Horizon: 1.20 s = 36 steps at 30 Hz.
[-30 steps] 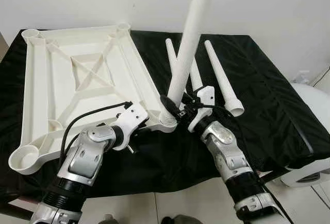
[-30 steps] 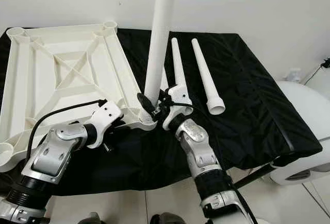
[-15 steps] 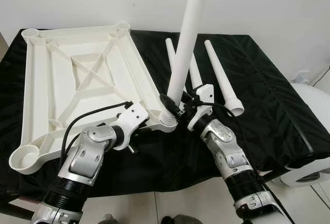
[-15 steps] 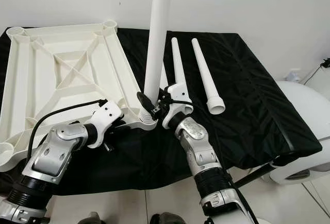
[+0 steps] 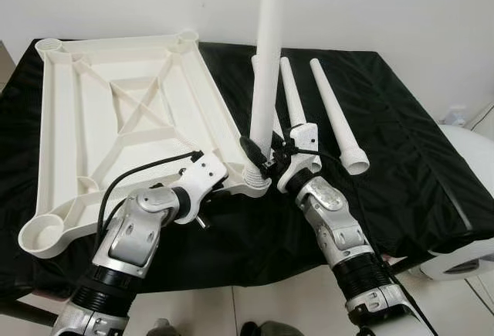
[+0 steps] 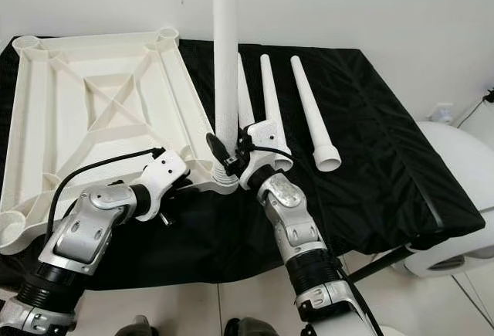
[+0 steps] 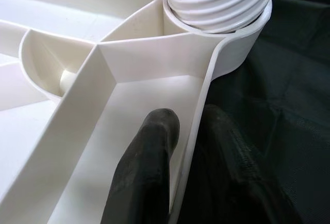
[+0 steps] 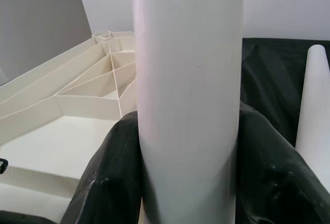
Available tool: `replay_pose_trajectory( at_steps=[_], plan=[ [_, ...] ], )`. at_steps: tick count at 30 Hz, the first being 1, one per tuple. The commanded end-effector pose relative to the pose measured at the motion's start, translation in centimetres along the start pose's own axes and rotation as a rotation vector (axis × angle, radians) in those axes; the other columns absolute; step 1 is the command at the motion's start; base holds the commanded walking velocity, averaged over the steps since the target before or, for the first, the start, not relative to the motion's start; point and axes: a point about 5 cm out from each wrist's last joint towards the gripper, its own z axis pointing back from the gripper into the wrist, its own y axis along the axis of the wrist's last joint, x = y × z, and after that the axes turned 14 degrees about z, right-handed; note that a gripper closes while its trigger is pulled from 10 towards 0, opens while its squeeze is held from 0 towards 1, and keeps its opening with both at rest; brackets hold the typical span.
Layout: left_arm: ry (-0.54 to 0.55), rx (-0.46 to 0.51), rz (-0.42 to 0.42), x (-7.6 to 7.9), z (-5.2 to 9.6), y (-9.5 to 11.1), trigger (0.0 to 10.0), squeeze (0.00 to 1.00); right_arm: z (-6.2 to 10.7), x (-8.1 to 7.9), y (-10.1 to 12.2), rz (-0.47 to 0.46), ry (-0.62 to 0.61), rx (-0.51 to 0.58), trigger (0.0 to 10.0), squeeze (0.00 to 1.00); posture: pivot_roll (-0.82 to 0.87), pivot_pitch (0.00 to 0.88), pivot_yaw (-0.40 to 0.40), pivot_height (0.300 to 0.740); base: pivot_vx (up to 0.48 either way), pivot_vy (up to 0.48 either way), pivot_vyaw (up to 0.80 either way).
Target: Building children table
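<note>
A white plastic tabletop (image 5: 116, 127) lies upside down on a table draped in black cloth (image 5: 401, 158), its ribbed underside facing up. Each corner of the tabletop carries a round socket. The corner socket (image 5: 255, 181) nearest the robot's right arm holds the threaded end of a white table leg (image 5: 268, 58), which stands upright and rises past the top edge of the eye views. In the left wrist view the leg's screw threads (image 7: 219, 2) sit inside the socket ring. The other near socket (image 5: 38, 237), at the tabletop's opposite front corner, holds nothing, and so do the two far sockets by the wall.

The right gripper (image 5: 266, 160) is just above the filled socket, and its jaws are closed on the lower part of the upright leg; the right wrist view shows a black finger (image 8: 111, 177) pressed against each side of the shaft. The left gripper (image 7: 188, 147) is at the tabletop's edge beside the same socket, its jaws pinching the thin rim wall between them, one finger (image 7: 147, 167) inside the frame and one outside.

Beyond the upright leg, three loose tapered legs (image 5: 336, 116) lie side by side on the cloth, pointing toward the wall.
</note>
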Motion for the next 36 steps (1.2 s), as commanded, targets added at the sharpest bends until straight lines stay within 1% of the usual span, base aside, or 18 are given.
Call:
replay_pose_trajectory(
  at_steps=[1, 7, 10, 12, 13, 16, 18, 19, 21, 23, 25, 26, 30, 33, 36],
  plan=[
    [0.128, 0.006, 0.020, -0.6, 0.2, -0.5, 10.0, 0.00, 3.3, 1.7, -6.0, -0.019, -0.133, -0.334, 10.0, 0.00, 0.04, 0.075, -0.089, 0.740, 0.000, 0.000, 0.00],
    [0.129, 0.006, 0.020, -0.6, 0.2, -0.6, 10.0, 0.00, 3.4, 1.7, -6.2, -0.016, -0.145, -0.340, 10.0, 0.00, 0.04, 0.076, -0.094, 0.740, 0.000, 0.000, 0.00],
    [0.139, 0.008, 0.020, -0.8, 0.3, -0.6, 10.0, 0.00, 4.4, 1.3, -6.5, -0.017, -0.151, -0.273, 10.0, 0.00, 0.04, 0.075, -0.109, 0.740, 0.000, 0.000, 0.00],
    [0.139, 0.008, 0.020, -0.8, 0.3, -0.6, 10.0, 0.00, 4.4, 1.3, -6.5, -0.017, -0.151, -0.273, 10.0, 0.00, 0.04, 0.075, -0.109, 0.740, 0.000, 0.000, 0.00],
    [0.142, 0.010, 0.021, -0.8, 0.3, -0.6, 10.0, 0.00, 4.6, 1.3, -6.5, -0.030, -0.164, -0.245, 10.0, 0.00, 0.04, 0.071, -0.113, 0.740, 0.000, 0.000, 0.00],
    [0.144, 0.011, 0.022, -0.8, 0.3, -0.6, 10.0, 0.00, 4.9, 1.2, -6.5, -0.027, -0.172, -0.219, 10.0, 0.00, 0.04, 0.070, -0.113, 0.740, 0.000, 0.000, 0.00],
    [0.148, 0.014, 0.025, -0.8, 0.3, -0.6, 10.0, 0.00, 5.4, 1.2, -6.4, -0.030, -0.195, -0.167, 10.0, 0.00, 0.05, 0.065, -0.120, 0.740, 0.000, 0.000, 0.00],
    [0.148, 0.014, 0.025, -0.8, 0.3, -0.6, 10.0, 0.00, 5.4, 1.2, -6.4, -0.030, -0.195, -0.167, 10.0, 0.00, 0.05, 0.065, -0.120, 0.740, 0.000, 0.000, 0.00],
    [0.150, 0.014, 0.026, -0.8, 0.3, -0.6, 10.0, 0.00, 5.6, 1.2, -6.3, -0.019, -0.205, -0.150, 10.0, 0.00, 0.05, 0.064, -0.120, 0.740, 0.000, 0.000, 0.00],
    [0.153, 0.014, 0.027, -0.9, 0.4, -0.7, 10.0, 0.00, 6.2, 1.1, -6.2, 0.034, -0.201, -0.118, 10.0, 0.00, 0.05, 0.061, -0.118, 0.740, 0.000, 0.000, 0.00],
    [0.153, 0.014, 0.027, -0.9, 0.4, -0.7, 10.0, 0.00, 6.2, 1.1, -6.2, 0.034, -0.201, -0.118, 10.0, 0.00, 0.05, 0.061, -0.118, 0.740, 0.000, 0.000, 0.00],
    [0.153, 0.014, 0.026, -0.9, 0.4, -0.7, 10.0, 0.00, 6.5, 1.1, -6.2, 0.062, -0.204, -0.108, 10.0, 0.00, 0.05, 0.058, -0.116, 0.740, 0.000, 0.000, 0.00],
    [0.152, 0.011, 0.021, -0.9, 0.4, -0.6, 10.0, 0.00, 7.3, 0.9, -6.6, 0.094, -0.216, -0.106, 10.0, 0.00, 0.05, 0.053, -0.107, 0.740, 0.000, 0.000, 0.00],
    [0.152, 0.010, 0.020, -0.9, 0.4, -0.6, 10.0, 0.00, 7.4, 0.8, -6.6, 0.098, -0.218, -0.105, 10.0, 0.00, 0.05, 0.053, -0.107, 0.740, 0.000, 0.000, 0.00],
    [0.150, 0.010, 0.014, -1.0, 0.4, -0.5, 10.0, 0.00, 7.8, 0.5, -7.2, 0.077, -0.209, -0.115, 10.0, 0.00, 0.06, 0.047, -0.102, 0.740, 0.000, 0.000, 0.00]
  ],
)
